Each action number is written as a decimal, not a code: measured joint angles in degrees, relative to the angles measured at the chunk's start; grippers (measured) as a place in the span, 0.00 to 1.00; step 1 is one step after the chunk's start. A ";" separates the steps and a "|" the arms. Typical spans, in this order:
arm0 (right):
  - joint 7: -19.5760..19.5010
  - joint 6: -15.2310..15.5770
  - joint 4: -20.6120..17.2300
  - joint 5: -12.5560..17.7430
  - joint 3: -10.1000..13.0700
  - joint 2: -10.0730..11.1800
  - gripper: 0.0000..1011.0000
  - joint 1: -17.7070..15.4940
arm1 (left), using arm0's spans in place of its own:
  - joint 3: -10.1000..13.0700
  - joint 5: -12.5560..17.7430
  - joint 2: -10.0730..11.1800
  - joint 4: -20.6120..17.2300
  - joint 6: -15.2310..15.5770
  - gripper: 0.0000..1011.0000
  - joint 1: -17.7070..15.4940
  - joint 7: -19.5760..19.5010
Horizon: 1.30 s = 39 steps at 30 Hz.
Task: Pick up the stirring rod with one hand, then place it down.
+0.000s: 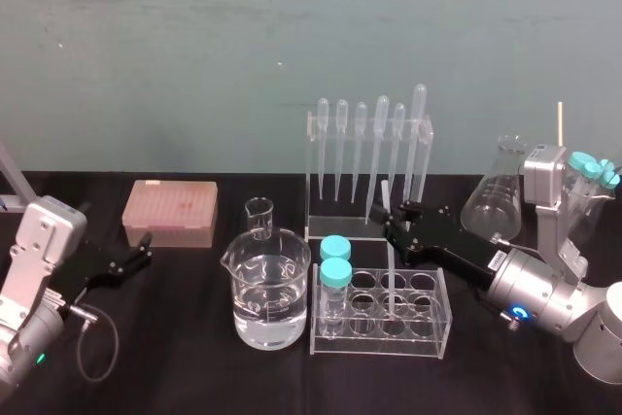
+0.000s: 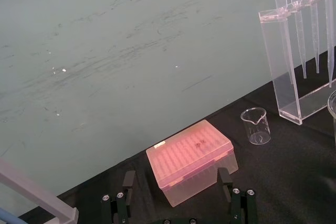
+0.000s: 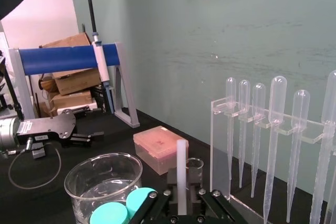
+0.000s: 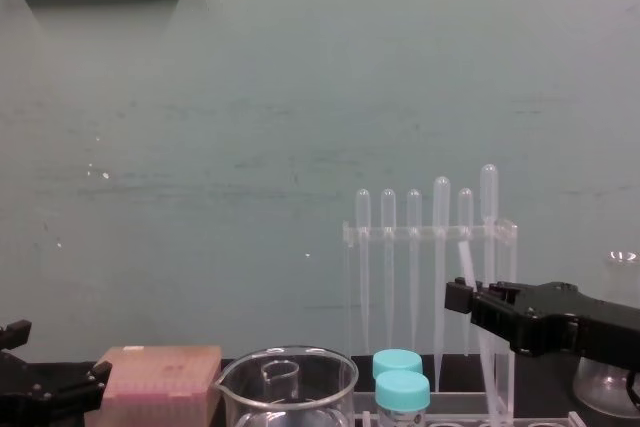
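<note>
The stirring rod is a thin whitish stick standing nearly upright, its lower end down among the holes of the clear tube rack. My right gripper is shut on the rod's upper part, just in front of the pipette stand. The right wrist view has the rod rising straight between the closed fingers. From the chest, the rod leans slightly beside the gripper tip. My left gripper rests open at the far left, facing the pink box.
A large beaker of water and a small empty beaker stand left of the rack. Two blue-capped tubes sit in the rack. The pipette stand is behind, and a conical flask is at right.
</note>
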 joint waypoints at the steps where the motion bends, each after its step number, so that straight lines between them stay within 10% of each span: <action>1: 0.00 0.00 -0.01 0.02 0.01 0.01 0.13 0.00 | 0.00 0.00 0.00 0.00 0.00 0.99 0.00 0.00; 27: -0.48 0.18 -0.54 0.12 0.17 0.13 0.94 -0.17 | 0.00 0.00 0.00 0.00 0.00 0.99 0.00 0.00; 39: -23.98 4.22 -9.45 -5.98 7.90 2.00 0.99 -8.22 | 0.00 0.00 0.00 0.00 0.00 0.99 0.00 0.00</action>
